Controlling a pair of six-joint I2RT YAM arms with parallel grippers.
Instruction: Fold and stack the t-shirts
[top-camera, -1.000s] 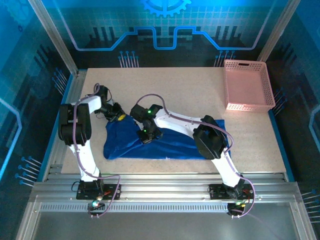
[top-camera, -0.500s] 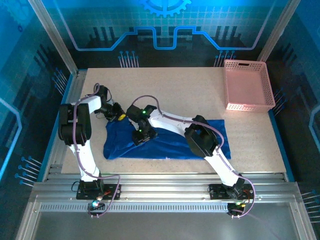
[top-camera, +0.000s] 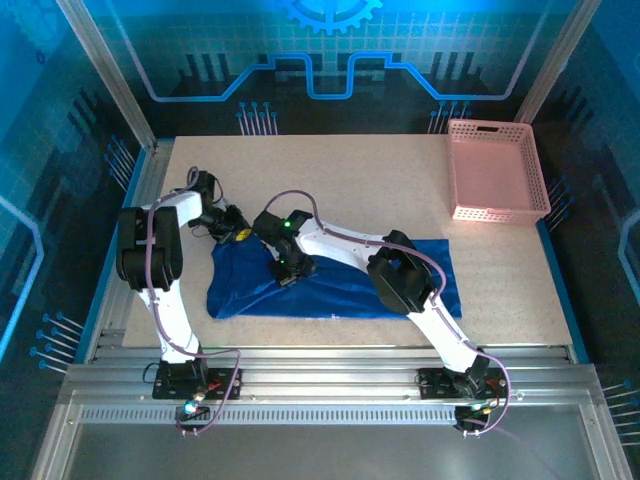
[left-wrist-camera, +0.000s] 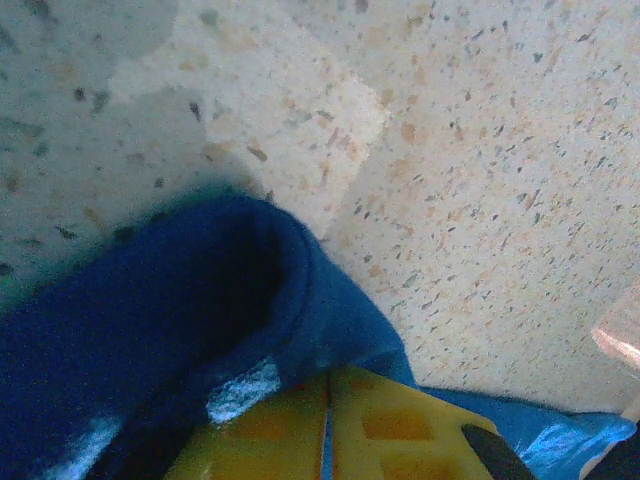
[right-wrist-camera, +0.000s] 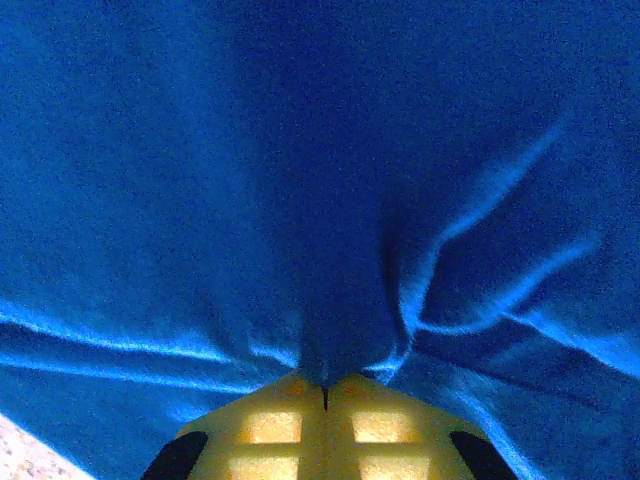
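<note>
One royal-blue t-shirt lies spread and rumpled across the near middle of the table. My left gripper sits at its far left corner. In the left wrist view its yellow fingers are shut on a rolled edge of the blue cloth, where a bit of pale shine shows. My right gripper rests on the shirt's left part. Seen from the right wrist, that gripper is shut on a raised pinch of the fabric, and creases fan out from the pinch.
A pink lattice basket stands at the far right of the speckled table. Bare tabletop lies beyond the shirt's corner. Metal rails border the table on the left and near sides.
My right arm has shifted a little to the left over the shirt, and its gripper now pinches the cloth. The left arm has not moved.
</note>
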